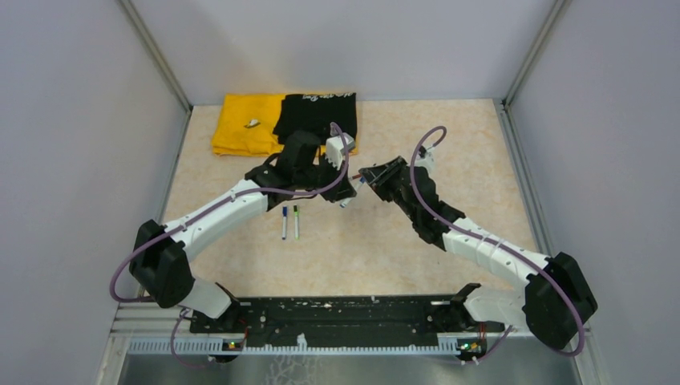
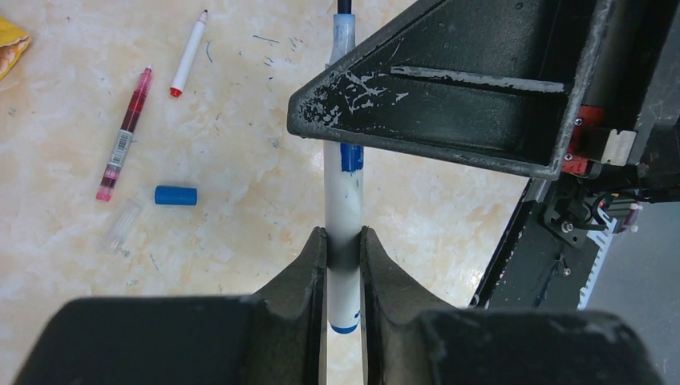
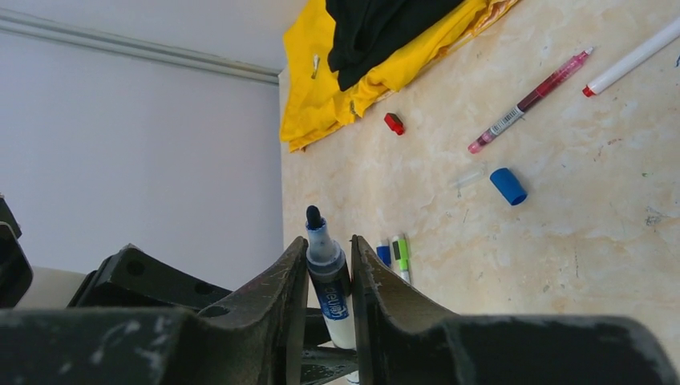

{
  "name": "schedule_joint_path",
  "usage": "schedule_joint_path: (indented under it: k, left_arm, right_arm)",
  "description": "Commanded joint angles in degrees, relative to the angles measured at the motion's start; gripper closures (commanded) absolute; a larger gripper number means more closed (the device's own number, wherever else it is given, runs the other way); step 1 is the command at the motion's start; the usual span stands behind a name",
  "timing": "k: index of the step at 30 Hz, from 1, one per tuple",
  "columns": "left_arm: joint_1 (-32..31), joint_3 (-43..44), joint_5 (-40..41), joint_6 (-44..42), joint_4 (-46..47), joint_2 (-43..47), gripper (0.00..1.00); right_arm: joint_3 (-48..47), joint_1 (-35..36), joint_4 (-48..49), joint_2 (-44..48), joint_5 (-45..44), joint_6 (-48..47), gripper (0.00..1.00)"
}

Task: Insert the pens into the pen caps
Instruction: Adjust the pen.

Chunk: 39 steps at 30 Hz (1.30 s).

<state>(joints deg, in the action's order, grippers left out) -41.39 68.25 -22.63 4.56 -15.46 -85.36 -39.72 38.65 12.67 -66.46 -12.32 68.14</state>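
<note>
Left gripper (image 2: 343,239) and right gripper (image 3: 329,247) both clamp one white pen (image 2: 343,196). Only the right wrist view shows the red cap (image 3: 394,123).

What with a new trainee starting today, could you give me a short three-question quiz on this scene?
1. True or false: the left gripper is shut on the blue-marked white pen.
2. Which of these lies loose on the table? A. a blue cap; B. a green cap; C. a black cap.
3. In the top view, how many capped pens lie side by side near the left arm?

Key: 1 true; 2 A; 3 two.
</note>
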Motion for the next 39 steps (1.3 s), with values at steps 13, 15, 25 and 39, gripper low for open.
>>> schedule_joint_path:
  k: [13, 15, 25, 39]
  left_arm:
    - [-0.47, 0.09, -1.33, 0.74, 3.16, -1.12, 0.62]
    - [-0.50, 0.10, -1.68, 0.66, 3.16, -1.63, 0.63]
    - [-0.48, -0.13, -1.66, 0.63, 3.34, -1.95, 0.81]
    - [4.78, -6.46, 9.34, 3.04, 3.96, 3.16, 1.00]
  right_arm:
    - [0.22, -0.43, 5.53, -0.28, 4.23, 0.11, 0.95]
    - [0.34, -0.44, 5.99, -0.09, 4.19, -0.14, 0.95]
    - [0.38, -0.43, 7.58, -0.06, 4.32, -2.23, 0.94]
    - [-5.21, -0.43, -6.65, 3.14, 4.43, -29.73, 0.56]
